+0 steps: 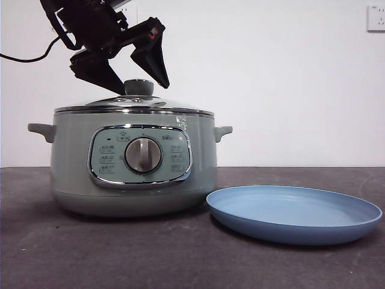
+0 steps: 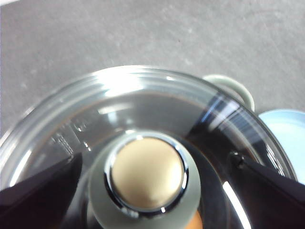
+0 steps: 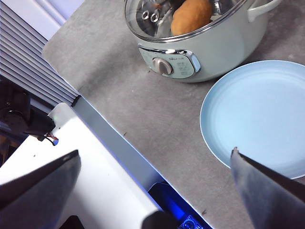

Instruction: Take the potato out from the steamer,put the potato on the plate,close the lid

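Behind the dark grey surface (image 1: 180,253) stands a plain white wall with a socket plate (image 1: 376,18) at the upper right corner.

Left side: the steamer (image 1: 78,168) rests on the surface with the lid (image 1: 180,108) seated on its rim. The left hand (image 1: 129,69) hangs directly over the lid's knob (image 1: 139,87), jaws spread wide, one on each side of the knob; contact cannot be confirmed. Nothing is grasped.

Inside the steamer, the potato (image 3: 190,16) is visible through the glass in the right wrist view.

Right side: the plate (image 1: 295,214) lies just beside the steamer, bare. The right hand (image 3: 155,191) waits well apart from both, over the near edge of the surface, jaws released and holding nothing.

Task status, as judged: no step is complete. The lid is on, the potato is in the pot, the plate is unloaded. Remaining: lift the lid, remove the potato, place it on the plate, reseat the lid.
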Tool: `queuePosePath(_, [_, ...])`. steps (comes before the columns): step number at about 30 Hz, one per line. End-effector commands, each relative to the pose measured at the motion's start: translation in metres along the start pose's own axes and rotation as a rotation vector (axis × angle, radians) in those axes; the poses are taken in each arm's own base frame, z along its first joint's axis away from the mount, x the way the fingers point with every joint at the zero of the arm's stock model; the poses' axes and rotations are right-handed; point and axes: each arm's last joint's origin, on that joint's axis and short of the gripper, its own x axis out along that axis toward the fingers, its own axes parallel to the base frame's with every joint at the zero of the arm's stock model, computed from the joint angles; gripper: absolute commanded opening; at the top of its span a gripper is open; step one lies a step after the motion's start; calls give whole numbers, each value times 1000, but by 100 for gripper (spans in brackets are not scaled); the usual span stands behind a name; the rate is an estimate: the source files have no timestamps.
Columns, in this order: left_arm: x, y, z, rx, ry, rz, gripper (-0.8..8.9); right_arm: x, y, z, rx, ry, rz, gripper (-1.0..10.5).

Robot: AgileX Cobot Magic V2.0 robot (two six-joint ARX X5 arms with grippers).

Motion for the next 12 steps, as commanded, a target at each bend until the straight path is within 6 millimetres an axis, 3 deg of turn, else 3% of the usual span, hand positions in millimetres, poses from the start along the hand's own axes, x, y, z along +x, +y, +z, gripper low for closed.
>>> queuePosePath(1, [1, -2, -1, 15, 9, -2, 328, -1, 1, 1, -3, -5, 2, 661])
queuePosePath(7, [2, -3, 0, 13, 5, -6, 9, -1, 1, 1, -3, -5, 2, 661])
queuePosePath(12, [1, -4, 0, 14, -1, -6, -9, -1, 1, 1, -3, -5, 2, 661])
